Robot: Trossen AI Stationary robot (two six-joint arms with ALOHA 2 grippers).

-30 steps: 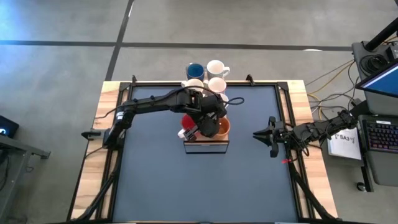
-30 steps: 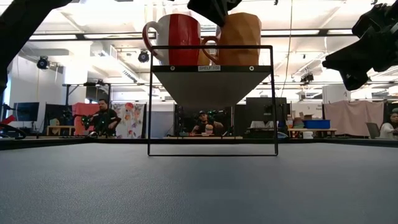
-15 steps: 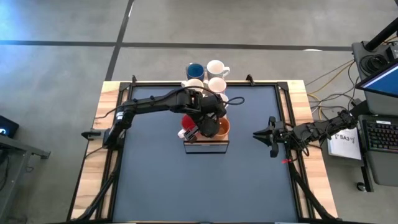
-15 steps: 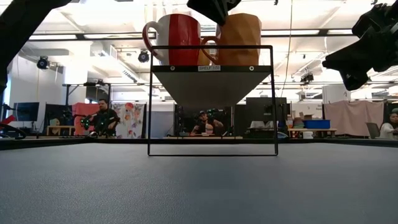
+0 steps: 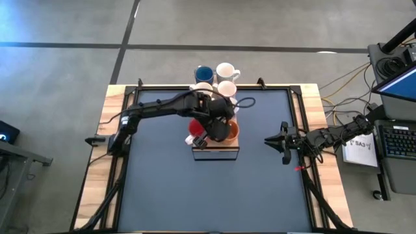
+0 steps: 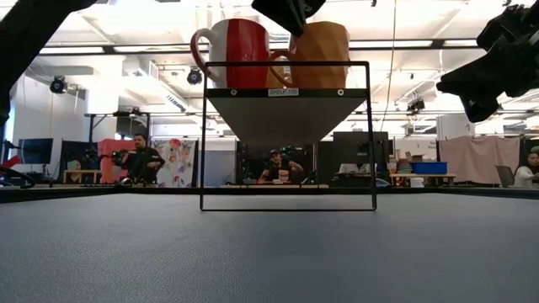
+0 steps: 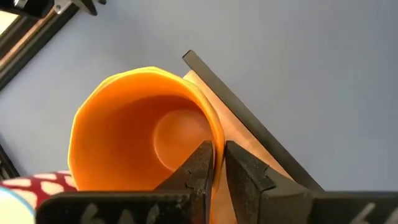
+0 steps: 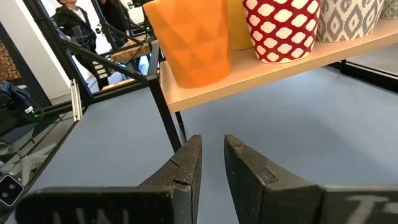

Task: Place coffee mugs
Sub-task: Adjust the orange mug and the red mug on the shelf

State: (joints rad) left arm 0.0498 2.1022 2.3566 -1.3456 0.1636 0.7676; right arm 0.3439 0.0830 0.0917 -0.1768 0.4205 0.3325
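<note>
You are setting the brown-orange mug (image 7: 146, 130) on the wooden shelf board (image 8: 249, 78) beside the red mug (image 8: 281, 28), with the left gripper (image 7: 214, 162) pinching its rim. Next, judge it seated, then release. Your right gripper (image 8: 211, 155) waits near the table's right edge, fingers slightly apart, holding nothing.

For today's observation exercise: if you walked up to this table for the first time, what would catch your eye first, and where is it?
The left gripper pinches the rim of the orange mug on the light-wood shelf board, mid-table. Beside it stands the red mug. The blue mug and white mugs cluster at the far edge, while the right gripper waits at the right side.
</note>
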